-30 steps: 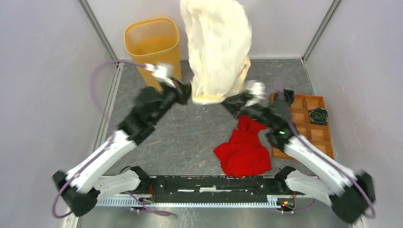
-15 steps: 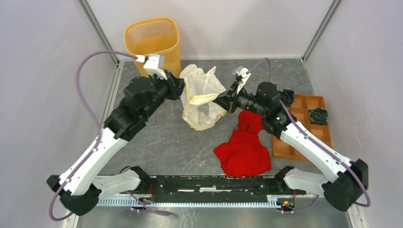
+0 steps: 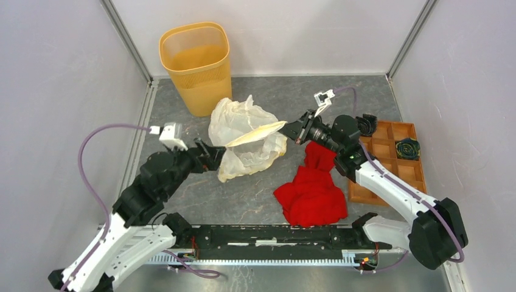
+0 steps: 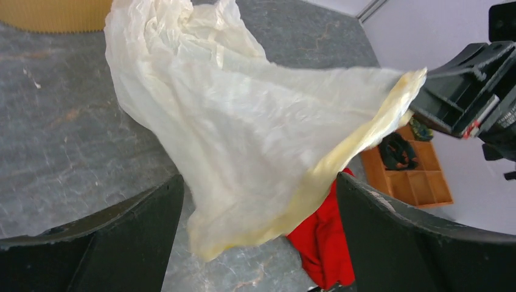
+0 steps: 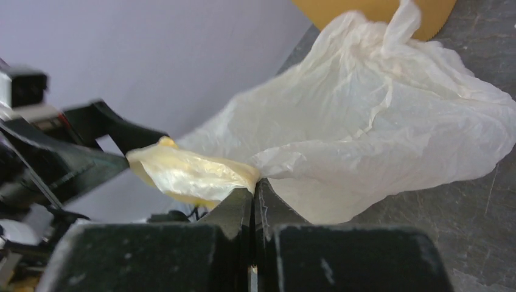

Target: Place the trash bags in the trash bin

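Pinching trash bags [image 3: 246,137], right fingers [image 5: 232,210] closed; left fingers [image 4: 122,243] spread.

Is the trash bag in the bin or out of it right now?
Out. The trash bag sags onto the table beside the trash bin, one edge pinched in the shut right tool.

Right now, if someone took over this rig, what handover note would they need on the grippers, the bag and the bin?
The left gripper is open, fingers either side of the trash bag, gripping nothing.
The right gripper is shut on the bag's yellowish edge, holding it up.
The bag mostly slumps on the table, in front of the upright trash bin, outside it.
Done: nothing binned.
Left: probably regrip, lift the bag over the rim, drop it in.
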Robot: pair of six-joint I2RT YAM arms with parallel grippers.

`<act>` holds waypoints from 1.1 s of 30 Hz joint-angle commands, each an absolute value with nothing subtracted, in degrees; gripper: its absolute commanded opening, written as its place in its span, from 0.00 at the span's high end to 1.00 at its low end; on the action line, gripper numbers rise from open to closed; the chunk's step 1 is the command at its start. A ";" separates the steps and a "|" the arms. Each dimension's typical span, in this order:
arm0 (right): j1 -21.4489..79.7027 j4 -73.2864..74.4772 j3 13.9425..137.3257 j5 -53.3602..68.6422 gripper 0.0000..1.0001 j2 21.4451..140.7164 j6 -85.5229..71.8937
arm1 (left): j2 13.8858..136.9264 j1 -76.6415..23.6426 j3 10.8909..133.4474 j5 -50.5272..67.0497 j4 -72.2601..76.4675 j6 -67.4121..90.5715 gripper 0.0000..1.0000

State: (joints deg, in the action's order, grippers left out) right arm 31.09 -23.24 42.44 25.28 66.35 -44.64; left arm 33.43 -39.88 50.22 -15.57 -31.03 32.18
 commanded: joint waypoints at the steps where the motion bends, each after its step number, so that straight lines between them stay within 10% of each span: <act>1: 26.60 -32.97 43.01 25.83 1.00 66.47 -54.64 | 25.70 -39.81 43.70 -17.38 -31.28 41.88 0.00; 14: 21.57 -40.75 45.04 24.18 1.00 70.23 -69.04 | 28.44 -39.82 21.71 9.57 3.04 44.69 0.00; 23: 21.53 -42.54 46.15 22.68 1.00 68.89 -71.94 | 47.00 -39.90 16.65 -14.41 23.75 38.25 0.00; 33: 21.59 -40.67 44.15 20.92 1.00 65.80 -68.78 | 60.91 -39.90 16.44 4.09 54.82 39.01 0.16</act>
State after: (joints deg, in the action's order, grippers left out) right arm 21.63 -39.38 43.72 22.15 67.59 -70.46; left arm 57.80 -39.88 16.43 -2.98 36.99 39.92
